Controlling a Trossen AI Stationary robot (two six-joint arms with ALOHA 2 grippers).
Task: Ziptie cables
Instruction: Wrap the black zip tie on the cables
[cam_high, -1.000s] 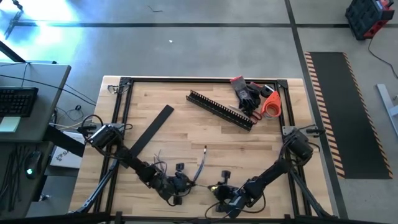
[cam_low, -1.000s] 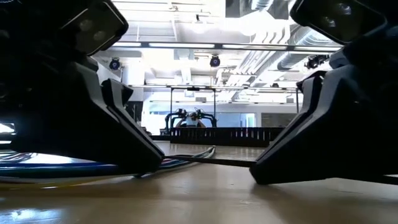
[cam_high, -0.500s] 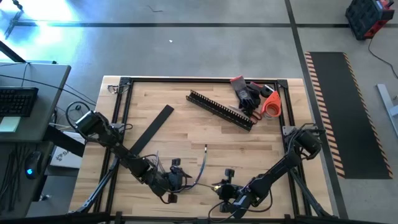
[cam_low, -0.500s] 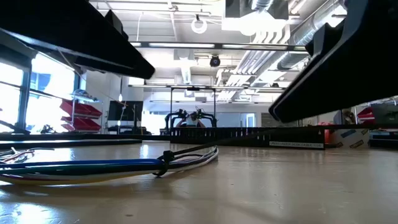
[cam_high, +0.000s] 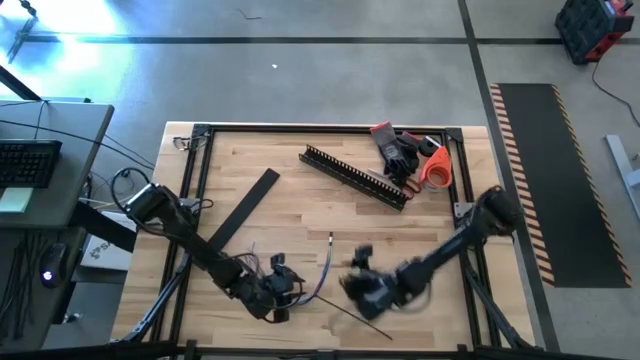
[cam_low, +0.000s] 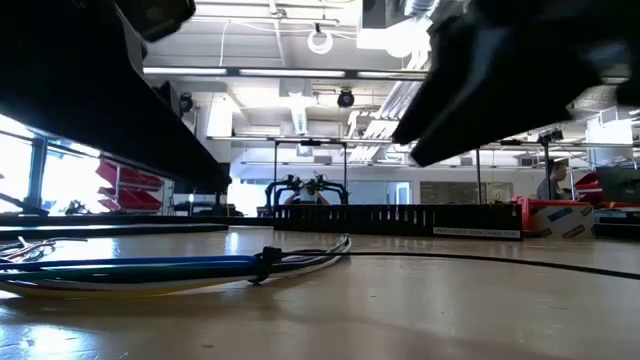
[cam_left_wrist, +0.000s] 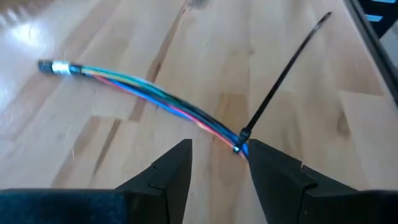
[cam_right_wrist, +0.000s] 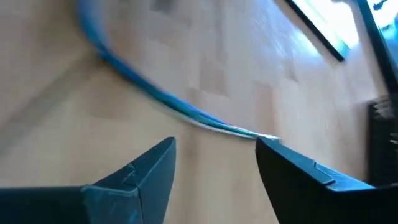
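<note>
No writing I can read. The cables (cam_left_wrist: 155, 96) lie on the table (cam_high: 290, 200) near its near edge, bundled by a black ziptie (cam_left_wrist: 273, 87). My left gripper (cam_left_wrist: 217, 162) hangs spread above them; my right gripper (cam_right_wrist: 214, 158), to their right, gapes empty.

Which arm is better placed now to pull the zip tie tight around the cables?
Probably the left: its open gripper sits right at the zip tie on the cables. The right gripper is empty above them.
</note>
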